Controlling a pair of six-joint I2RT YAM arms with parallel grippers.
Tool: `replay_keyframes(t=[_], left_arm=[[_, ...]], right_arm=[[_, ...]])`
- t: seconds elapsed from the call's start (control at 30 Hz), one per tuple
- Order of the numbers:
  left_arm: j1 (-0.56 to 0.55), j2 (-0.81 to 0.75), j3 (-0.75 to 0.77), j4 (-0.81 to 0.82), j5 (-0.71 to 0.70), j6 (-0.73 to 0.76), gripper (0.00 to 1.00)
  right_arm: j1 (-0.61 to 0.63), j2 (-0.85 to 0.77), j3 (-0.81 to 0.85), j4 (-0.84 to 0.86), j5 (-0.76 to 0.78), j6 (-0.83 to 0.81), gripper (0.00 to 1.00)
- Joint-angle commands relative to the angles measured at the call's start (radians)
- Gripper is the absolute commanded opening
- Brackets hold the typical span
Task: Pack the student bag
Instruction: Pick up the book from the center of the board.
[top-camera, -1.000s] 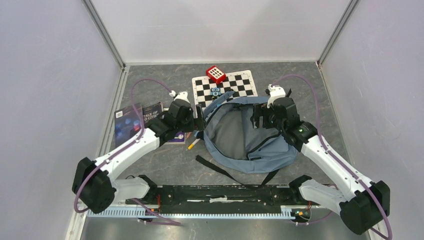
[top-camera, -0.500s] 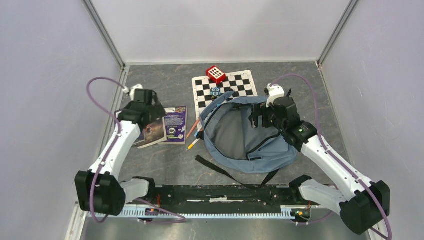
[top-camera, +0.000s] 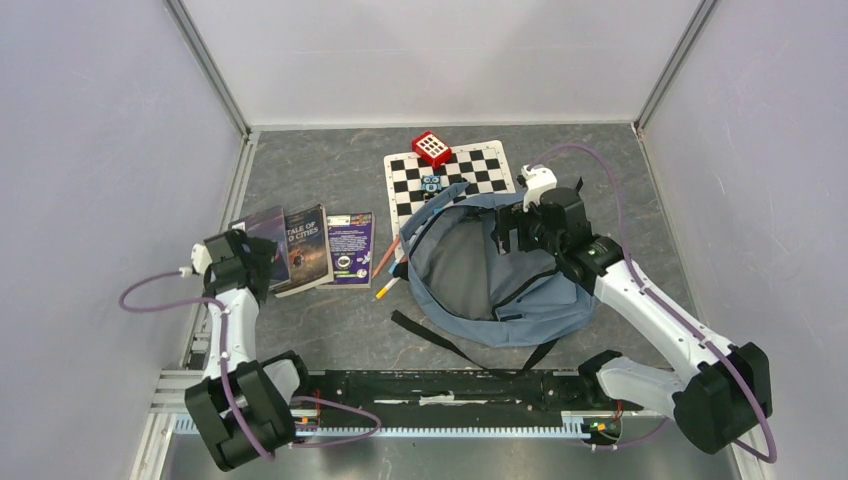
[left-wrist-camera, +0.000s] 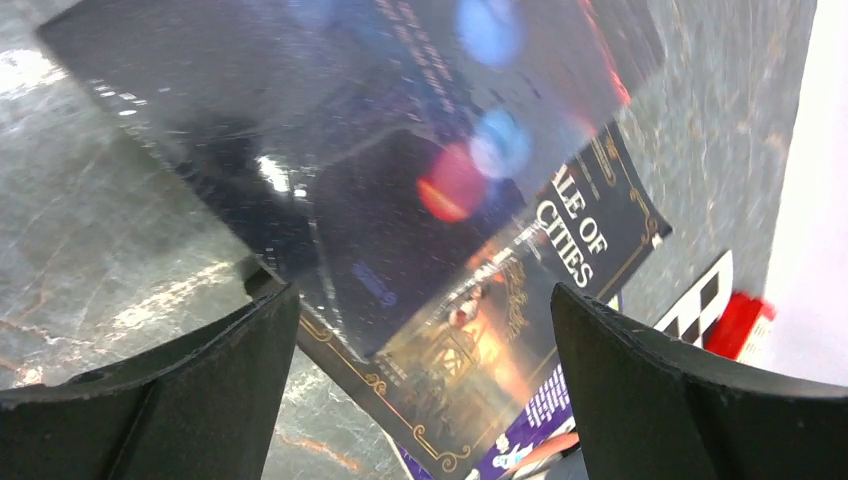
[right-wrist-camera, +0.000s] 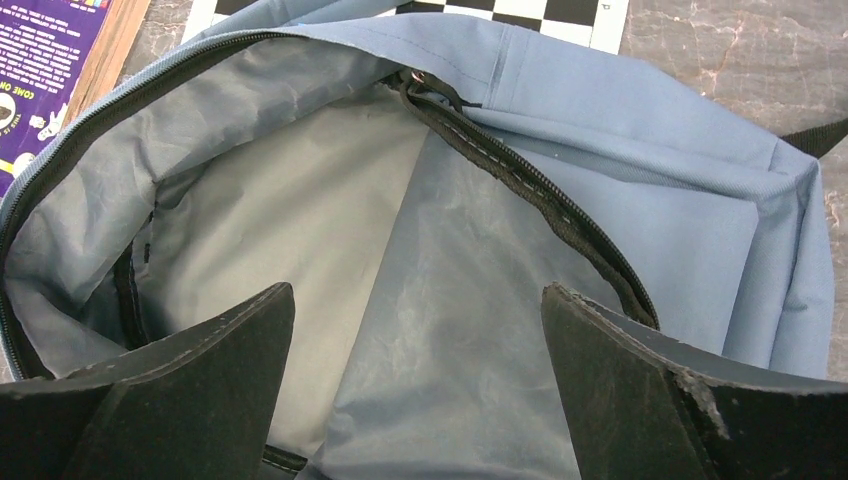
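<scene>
Your left claw (left-wrist-camera: 422, 300) has swung away from the student bag (top-camera: 470, 265) and now hangs wide open just above the dark books (left-wrist-camera: 400, 200), while your right claw (right-wrist-camera: 418, 295), equally wide, sits directly over the bag's open mouth, so picking a book looks next.

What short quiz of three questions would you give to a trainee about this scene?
1. Which hand is over the open student bag?
2. True or false: the left hand grips a book.
3. What sits at the chessboard's far edge? A) red block B) pencil C) purple book
Key: 1 the right hand; 2 false, it is open above the dark book; 3 A.
</scene>
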Motion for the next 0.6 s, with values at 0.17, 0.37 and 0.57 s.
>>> replay_keyframes(t=[0.17,0.37,0.57], left_arm=[[0.176,-0.069,-0.143,0.135,0.032,-0.211,1.0],[0.227,-0.105,-0.22,0.13,-0.027,-0.301,1.0],[0.25,-0.064,-0.316,0.314,0.044,-0.324,1.0]], right_arm=[[0.001,0.057,0.116,0.021,-0.03,-0.053,0.98],[0.002,0.058,0.125,0.006,-0.063,-0.035,0.98],[0.002,0.035,0.093,-0.006,-0.054,-0.033,0.98]])
